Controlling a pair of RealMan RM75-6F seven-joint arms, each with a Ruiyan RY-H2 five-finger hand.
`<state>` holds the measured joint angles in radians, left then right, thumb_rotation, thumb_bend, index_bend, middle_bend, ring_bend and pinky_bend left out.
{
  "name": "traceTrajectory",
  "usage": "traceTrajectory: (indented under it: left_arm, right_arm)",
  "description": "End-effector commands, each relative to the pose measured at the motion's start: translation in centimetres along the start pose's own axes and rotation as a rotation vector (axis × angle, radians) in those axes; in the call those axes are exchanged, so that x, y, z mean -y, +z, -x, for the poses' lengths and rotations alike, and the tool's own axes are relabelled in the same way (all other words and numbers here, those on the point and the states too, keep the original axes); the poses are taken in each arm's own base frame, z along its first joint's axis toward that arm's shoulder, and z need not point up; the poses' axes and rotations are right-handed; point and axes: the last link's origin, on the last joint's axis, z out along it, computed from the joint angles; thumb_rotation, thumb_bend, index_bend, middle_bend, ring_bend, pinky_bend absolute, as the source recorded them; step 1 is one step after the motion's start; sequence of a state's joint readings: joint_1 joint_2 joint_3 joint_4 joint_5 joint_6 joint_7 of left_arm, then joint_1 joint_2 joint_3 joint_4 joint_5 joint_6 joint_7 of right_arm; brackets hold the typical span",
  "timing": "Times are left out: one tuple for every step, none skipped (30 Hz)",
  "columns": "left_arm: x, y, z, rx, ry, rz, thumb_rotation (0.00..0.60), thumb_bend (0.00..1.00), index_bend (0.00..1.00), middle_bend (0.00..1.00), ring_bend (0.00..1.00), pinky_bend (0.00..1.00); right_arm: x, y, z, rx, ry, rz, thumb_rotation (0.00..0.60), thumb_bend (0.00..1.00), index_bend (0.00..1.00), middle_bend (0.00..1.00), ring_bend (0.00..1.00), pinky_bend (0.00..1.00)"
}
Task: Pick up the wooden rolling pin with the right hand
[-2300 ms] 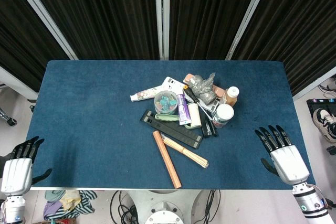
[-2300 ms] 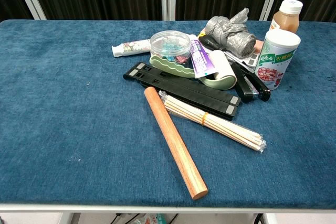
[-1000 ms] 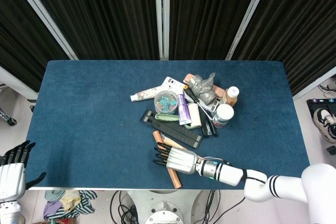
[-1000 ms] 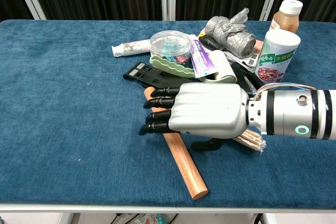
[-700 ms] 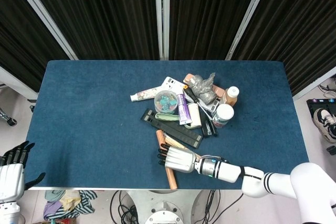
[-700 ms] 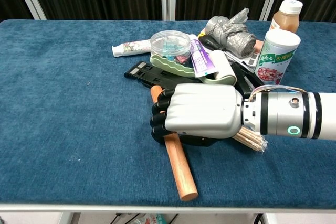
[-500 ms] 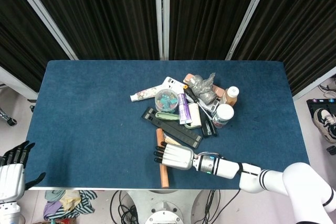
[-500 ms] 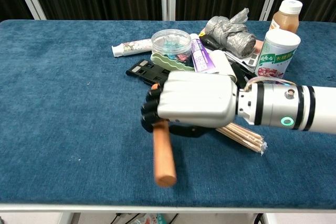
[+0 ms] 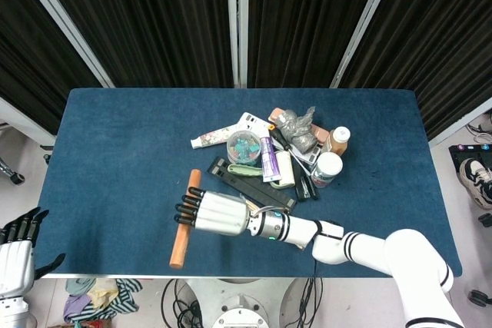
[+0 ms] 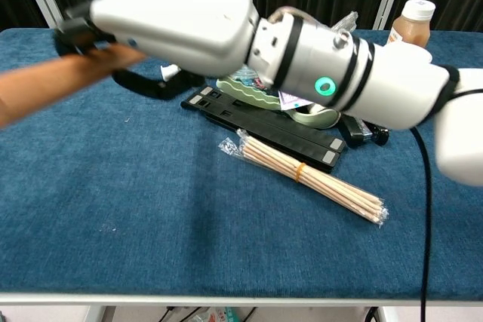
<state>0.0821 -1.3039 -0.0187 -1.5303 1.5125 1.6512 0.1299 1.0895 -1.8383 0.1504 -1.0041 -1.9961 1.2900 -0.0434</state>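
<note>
Dark ribbed curtains hang behind the blue, short-napped cloth counter, where the white right hand has its black fingers clenched around the smooth cylindrical wooden rolling pin. In the chest view the pin appears raised clear of the cloth, left of the black hinged plastic bar and well apart from it. To finish the pick well, I judge the hand should keep a firm wrap near the pin's middle, since the polished round wood could twist or slide, and lift level, away from the clutter. Just beside the bar lies a cellophane-wrapped bundle of pale thin sticks, light and likely to shift if brushed. At the counter's near left corner, the left hand hangs with fingers apart, holding nothing.
</note>
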Motion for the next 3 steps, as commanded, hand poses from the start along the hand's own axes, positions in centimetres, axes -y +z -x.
traceTrajectory:
  left_arm:
    - [0.15,0.00,0.07,0.001,0.000,-0.003,0.600,0.07,0.18,0.13,0.14,0.18]
    - [0.17,0.03,0.12,0.003,-0.001,-0.003,0.600,0.07,0.18,0.13,0.14,0.18]
    - [0.19,0.07,0.16,0.004,-0.001,-0.002,0.600,0.07,0.18,0.13,0.14,0.18]
  right_arm:
    - [-0.18,0.66,-0.31,-0.014,-0.016,0.001,0.600,0.73,0.84,0.63,0.45,0.42]
    - [-0.20,0.78,-0.30,-0.012,-0.019,0.001,0.600,0.73,0.84,0.63,0.45,0.42]
    - [-0.23,0.86,-0.25,-0.007,-0.022,0.002,0.600,0.73,0.84,0.63,0.45,0.42]
